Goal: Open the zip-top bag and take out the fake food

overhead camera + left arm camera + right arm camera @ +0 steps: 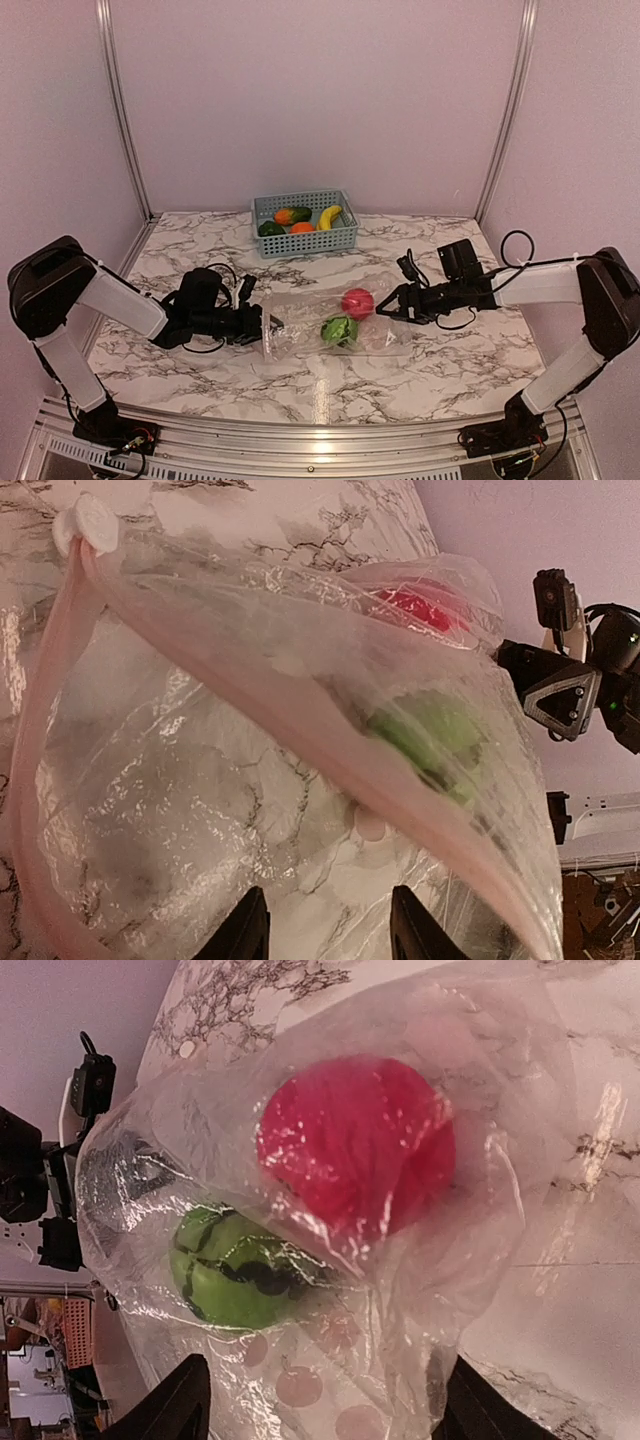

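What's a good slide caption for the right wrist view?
Open right gripper facing the clear zip-top bag, with a red round fruit and a light green leafy piece inside.

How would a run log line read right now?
zip-top bag: on table, red fruit and green piece inside | left gripper: at zip edge | right gripper: open, at opposite end
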